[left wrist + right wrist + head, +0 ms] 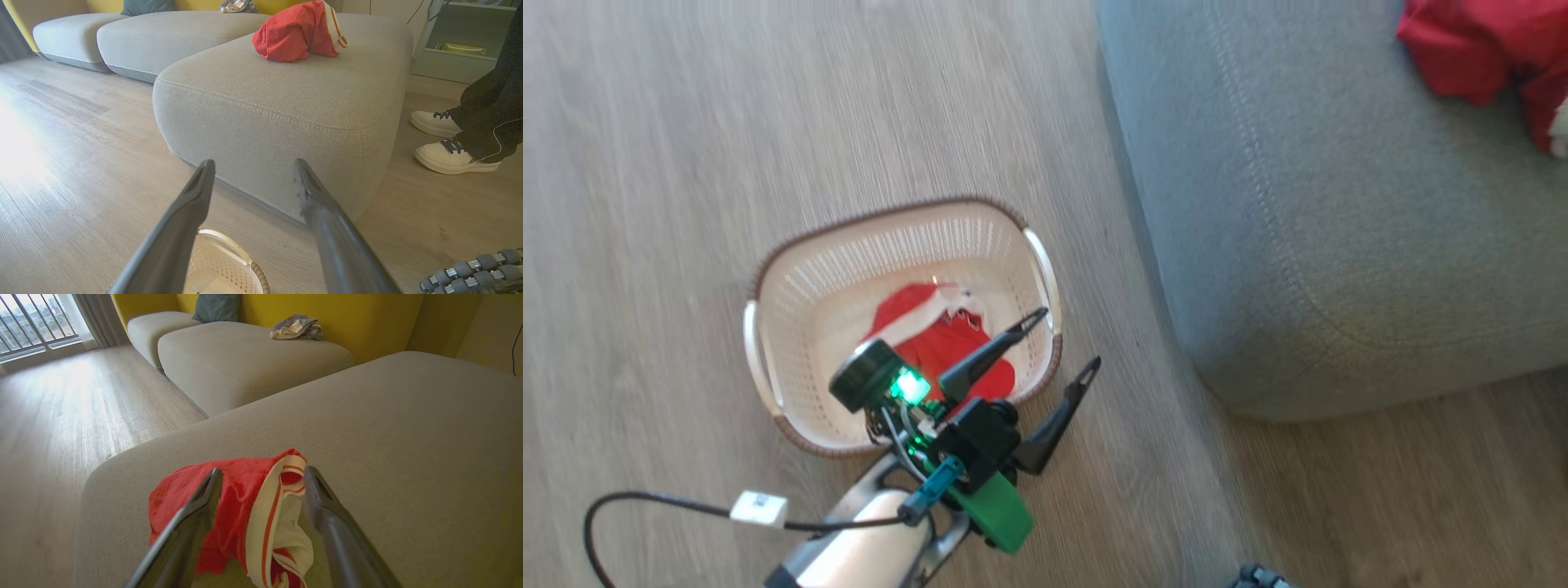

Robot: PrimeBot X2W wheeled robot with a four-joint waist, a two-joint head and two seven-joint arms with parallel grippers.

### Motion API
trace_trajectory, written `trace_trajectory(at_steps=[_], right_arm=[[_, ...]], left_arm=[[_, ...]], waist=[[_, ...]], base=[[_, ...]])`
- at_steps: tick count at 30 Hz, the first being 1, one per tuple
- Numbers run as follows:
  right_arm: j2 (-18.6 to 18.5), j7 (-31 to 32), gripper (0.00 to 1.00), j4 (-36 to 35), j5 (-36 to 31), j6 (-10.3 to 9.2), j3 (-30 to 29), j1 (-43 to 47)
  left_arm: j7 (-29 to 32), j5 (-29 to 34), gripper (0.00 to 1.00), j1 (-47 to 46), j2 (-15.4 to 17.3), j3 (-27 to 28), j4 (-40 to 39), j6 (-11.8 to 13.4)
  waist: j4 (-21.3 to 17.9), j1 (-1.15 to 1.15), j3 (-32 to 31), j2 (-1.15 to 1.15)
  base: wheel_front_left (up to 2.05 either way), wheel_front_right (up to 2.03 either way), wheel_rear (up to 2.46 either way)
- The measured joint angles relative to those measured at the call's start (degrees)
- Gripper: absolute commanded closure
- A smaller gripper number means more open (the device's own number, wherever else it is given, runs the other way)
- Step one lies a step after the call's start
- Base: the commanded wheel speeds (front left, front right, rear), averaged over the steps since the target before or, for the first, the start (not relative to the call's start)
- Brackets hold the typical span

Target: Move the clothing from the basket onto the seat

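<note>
Garment 1 (931,343) lies in basket (800,286), garment 2 (229,506) on seat (1339,245) beside basket. L jaws open above basket's rim, R jaws open above garment 2. Lower L inside basket, pinch fabric's bunched middle, clear of wall.

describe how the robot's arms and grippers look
The left gripper has two long, tapering black fingers on a black block with a bright green bracket, a glowing green light and a round black puck. Its forearm is pale silver, trailing a black cable with a white tag. The right gripper shows matching dark fingers.
</note>
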Motion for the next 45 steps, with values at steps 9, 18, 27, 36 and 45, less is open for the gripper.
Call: trace_trajectory(at_steps=[9, 18, 27, 36, 45], right_arm=[[-0.4, -0.1, 0.0, -17.1, 9.2, -0.01, 5.4, 8.8], [-1.5, -0.4, 0.0, -35.6, 16.5, -0.01, 12.8, 23.2], [-0.1, -0.4, 0.0, -50.1, 19.3, -0.01, 11.9, 37.0], [5.8, -0.4, 0.0, -59.7, 19.1, -0.01, 8.1, 52.9], [12.3, -0.4, 0.0, -61.5, 11.1, -0.01, 9.3, 62.4]], left_arm=[[0.0, -1.4, 0.0, 4.7, -3.8, 3.4, 0.9, 1.0], [0.0, -3.1, 0.0, 9.9, -7.0, 10.2, 0.7, 3.0], [0.0, -3.5, 0.0, 14.7, -8.1, 16.5, 0.5, 6.3], [0.0, -3.9, 0.0, 19.2, -8.4, 20.0, -1.6, 10.7], [0.0, -5.1, 0.0, 22.6, -8.5, 23.6, -2.3, 15.1]], waist=[[0.9, 0.0, -9.5, 0.0], [3.4, 0.0, -18.1, 0.0], [8.4, -0.01, -22.5, 0.0], [13.5, -0.01, -24.8, 0.0], [14.9, -0.01, -26.1, 0.0]], base=[[0.0, 0.0, 0.0], [0.0, 0.0, 0.0], [0.0, 0.0, 0.0], [0.0, 0.0, 0.0], [0.0, 0.0, 0.0]])
